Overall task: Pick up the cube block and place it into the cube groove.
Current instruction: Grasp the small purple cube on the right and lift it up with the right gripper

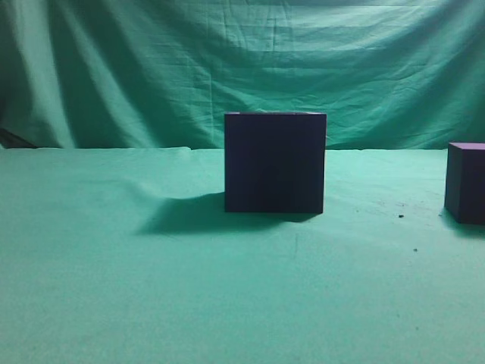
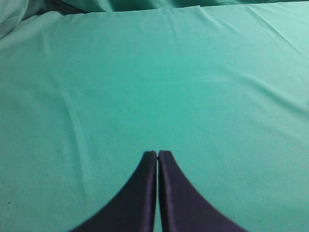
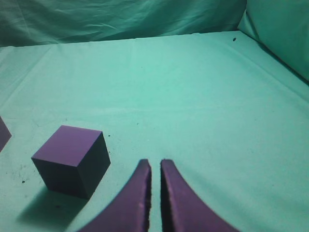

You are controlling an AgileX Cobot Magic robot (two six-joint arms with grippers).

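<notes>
The cube groove (image 1: pixel 274 162), a large dark navy-purple block, stands at the middle of the green table. Its corner shows at the left edge of the right wrist view (image 3: pixel 3 133). The cube block (image 1: pixel 466 182), smaller and purple, sits at the right edge of the exterior view, cut off by the frame. In the right wrist view the cube block (image 3: pixel 70 159) lies to the left of my right gripper (image 3: pixel 155 164), which is shut, empty and apart from it. My left gripper (image 2: pixel 157 154) is shut and empty over bare cloth. Neither gripper shows in the exterior view.
A green cloth (image 1: pixel 151 288) covers the table and hangs as a backdrop (image 1: pixel 227 61) behind it. A few dark specks (image 1: pixel 401 216) lie on the cloth near the cube block.
</notes>
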